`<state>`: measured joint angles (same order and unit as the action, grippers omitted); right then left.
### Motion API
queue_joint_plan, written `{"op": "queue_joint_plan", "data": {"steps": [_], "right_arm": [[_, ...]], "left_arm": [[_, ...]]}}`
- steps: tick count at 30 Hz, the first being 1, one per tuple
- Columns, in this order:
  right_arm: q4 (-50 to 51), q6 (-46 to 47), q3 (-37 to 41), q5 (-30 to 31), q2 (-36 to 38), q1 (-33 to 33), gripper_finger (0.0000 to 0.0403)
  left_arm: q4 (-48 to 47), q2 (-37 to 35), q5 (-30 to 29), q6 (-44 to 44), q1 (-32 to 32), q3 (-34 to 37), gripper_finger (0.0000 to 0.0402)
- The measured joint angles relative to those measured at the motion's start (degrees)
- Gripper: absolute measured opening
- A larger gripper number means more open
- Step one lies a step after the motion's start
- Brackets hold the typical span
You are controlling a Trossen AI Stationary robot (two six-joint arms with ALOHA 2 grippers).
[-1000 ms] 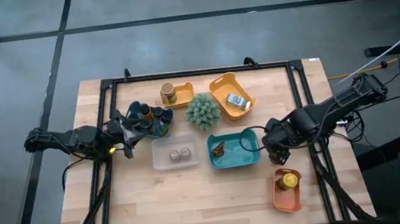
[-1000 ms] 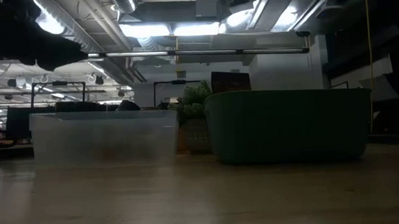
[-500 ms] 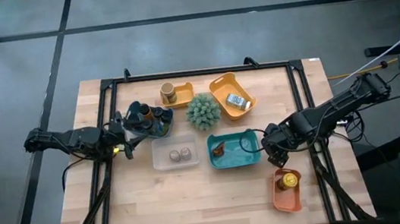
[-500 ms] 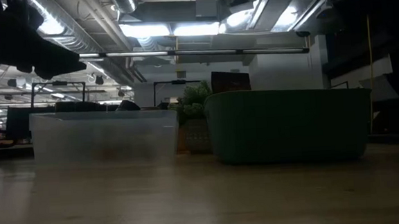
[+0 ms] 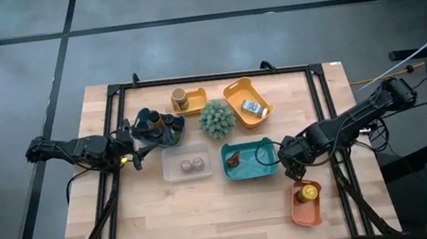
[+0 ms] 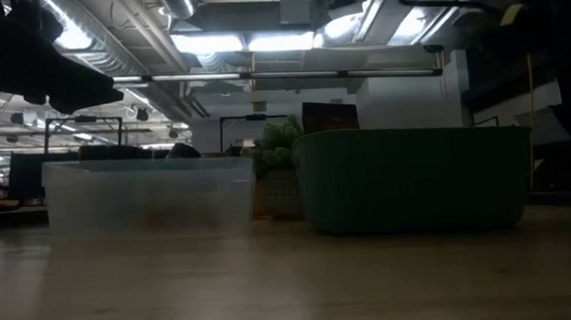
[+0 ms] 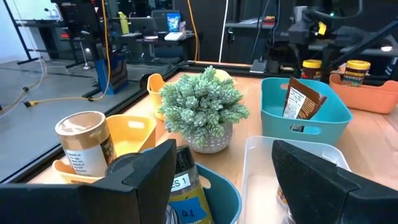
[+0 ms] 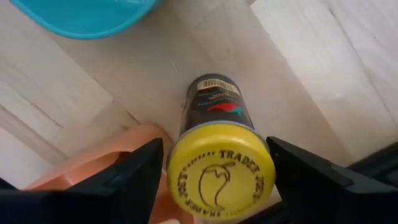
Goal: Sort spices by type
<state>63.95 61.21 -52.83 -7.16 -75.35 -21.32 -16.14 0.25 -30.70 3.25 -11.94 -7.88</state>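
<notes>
Right wrist view: right end effector (image 8: 214, 165) hangs open around a yellow-lidded jar (image 8: 217, 155) beside the orange tray (image 8: 81, 168); a nudge could tip it. Left end effector (image 7: 217, 180), open, waits.

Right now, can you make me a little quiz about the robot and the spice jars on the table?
1. True or false: the amber packet lies in the teal tray.
2. What sits in the clear tray? A) two grey round tins B) the spiky plant C) a white sachet
3. Fill in: the right gripper hangs with a ____-lidded jar between its fingers, beside the orange tray.

Key:
1. True.
2. A, the two grey round tins.
3. Yellow. Meanwhile the left gripper waits open at the blue tray of dark-capped jars.
</notes>
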Motion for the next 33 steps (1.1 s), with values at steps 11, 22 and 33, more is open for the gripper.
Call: {"op": "queue_joint_plan", "data": {"steps": [11, 22, 33], "right_arm": [[-2.24, -0.03, 3.02, 1.13, 0.0, -0.02, 0.0255], [-4.17, -0.02, 2.36, 1.2, -0.07, -0.02, 0.0228], [-3.88, -0.02, -6.98, 0.52, -0.07, -0.02, 0.0229]], "left_arm": [[0.03, 0.0, 0.0, 0.82, 0.0, -0.01, 0.0251], [0.04, 0.0, 0.0, 0.8, 0.0, 0.0, 0.0251], [0.04, 0.0, 0.0, 0.3, -0.02, 0.0, 0.0251]]}}
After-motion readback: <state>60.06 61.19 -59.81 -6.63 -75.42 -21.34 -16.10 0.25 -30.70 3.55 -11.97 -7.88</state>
